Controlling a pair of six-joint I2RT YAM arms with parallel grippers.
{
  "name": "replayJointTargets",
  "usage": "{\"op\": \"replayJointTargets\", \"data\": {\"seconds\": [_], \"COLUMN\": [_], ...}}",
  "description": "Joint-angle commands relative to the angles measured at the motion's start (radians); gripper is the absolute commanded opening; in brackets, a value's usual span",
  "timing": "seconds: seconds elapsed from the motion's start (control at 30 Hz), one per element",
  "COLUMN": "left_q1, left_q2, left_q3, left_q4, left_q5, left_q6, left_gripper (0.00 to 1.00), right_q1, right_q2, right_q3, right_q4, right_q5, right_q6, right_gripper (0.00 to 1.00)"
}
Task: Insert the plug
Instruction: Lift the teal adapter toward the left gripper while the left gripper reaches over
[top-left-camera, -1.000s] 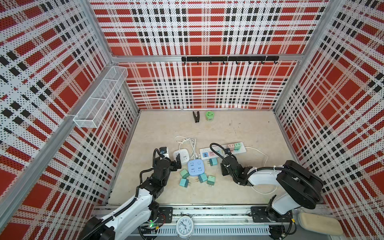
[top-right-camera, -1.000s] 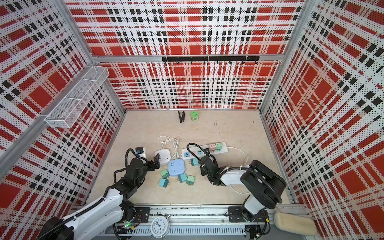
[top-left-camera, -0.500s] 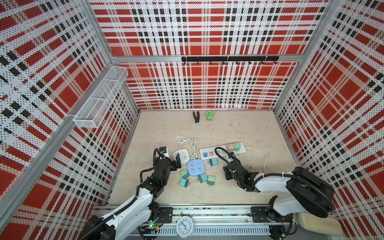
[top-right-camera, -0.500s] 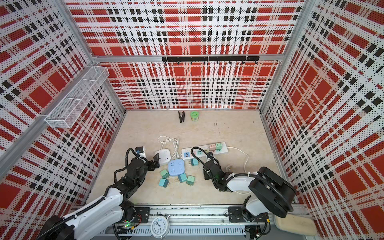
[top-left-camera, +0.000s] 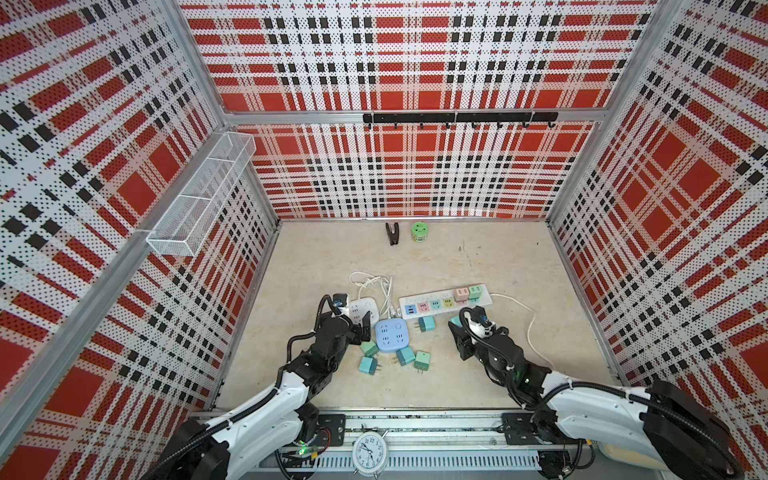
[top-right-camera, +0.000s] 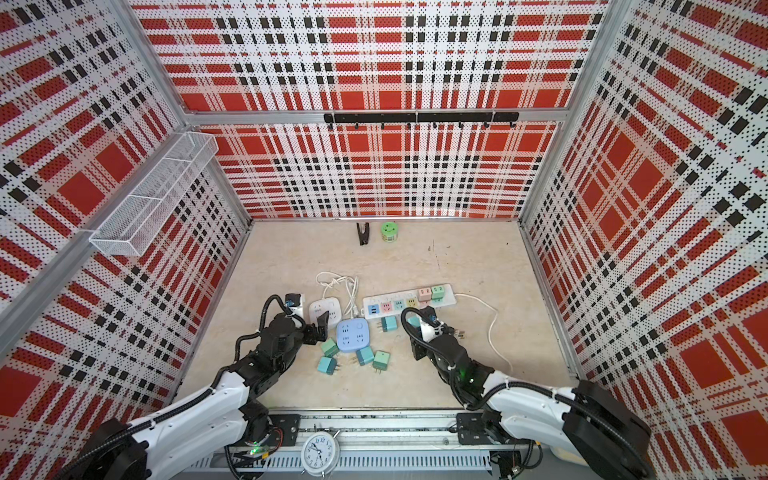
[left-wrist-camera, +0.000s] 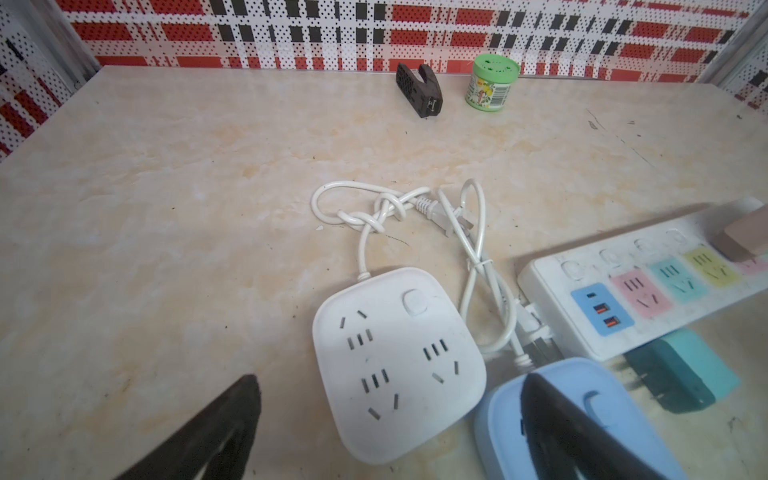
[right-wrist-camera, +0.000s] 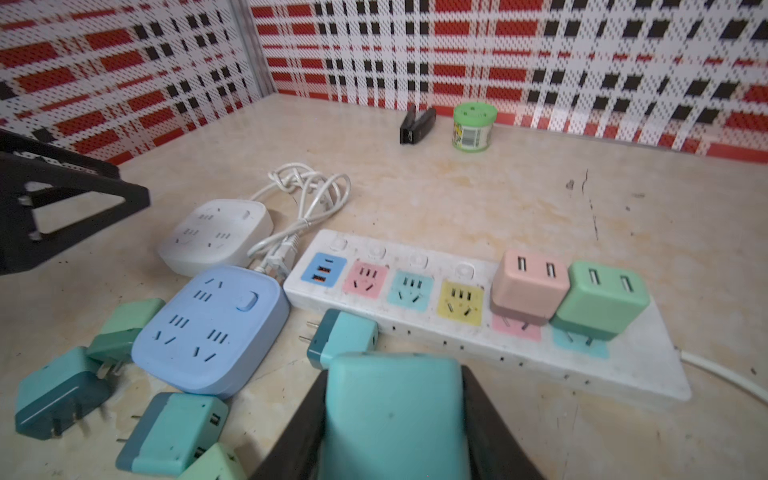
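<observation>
My right gripper (right-wrist-camera: 395, 419) is shut on a teal plug (right-wrist-camera: 395, 399), which fills the gap between its black fingers. In both top views the right gripper (top-left-camera: 459, 330) (top-right-camera: 415, 328) hovers just in front of the long white power strip (top-left-camera: 440, 304) (right-wrist-camera: 415, 320). A pink adapter (right-wrist-camera: 530, 286) and a green adapter (right-wrist-camera: 600, 301) sit plugged in at the strip's right end. My left gripper (left-wrist-camera: 390, 419) (top-left-camera: 355, 322) stands open. It straddles the white square socket (left-wrist-camera: 395, 361), and one finger (left-wrist-camera: 573, 432) is over the blue square socket (left-wrist-camera: 498, 419) (top-left-camera: 390, 334).
Several loose teal and green plugs (top-left-camera: 368, 365) (top-left-camera: 427, 323) (right-wrist-camera: 345, 338) lie around the blue socket. A knotted white cord (left-wrist-camera: 374, 212) lies behind the white socket, and the strip's cable (top-left-camera: 532, 332) loops to the right. A black clip (top-left-camera: 391, 233) and green jar (top-left-camera: 419, 230) stand by the back wall.
The right arm has swung out to the right, and its gripper has risen with the teal plug still held. The left arm has barely moved.
</observation>
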Motion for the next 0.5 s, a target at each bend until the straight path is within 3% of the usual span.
{"op": "replayJointTargets", "data": {"seconds": [0.0, 0.23, 0.47], "left_q1": [-0.006, -0.056, -0.234], "left_q2": [0.005, -0.038, -0.035], "left_q3": [0.056, 0.196, 0.331], "left_q4": [0.02, -0.084, -0.15], "left_q5": [0.073, 0.32, 0.439], "left_q6": [0.025, -0.025, -0.025], "left_gripper": [0.95, 0.87, 0.84], "right_q1": [0.004, 0.005, 0.005], "right_q2": [-0.032, -0.061, -0.102], "right_q3": [-0.048, -0.076, -0.084], "right_q4": [0.252, 0.34, 0.377], "right_q5": [-0.063, -0.157, -0.247], "right_q6": [-0.212, -0.407, -0.507], "right_gripper": [0.05, 0.0, 0.0]}}
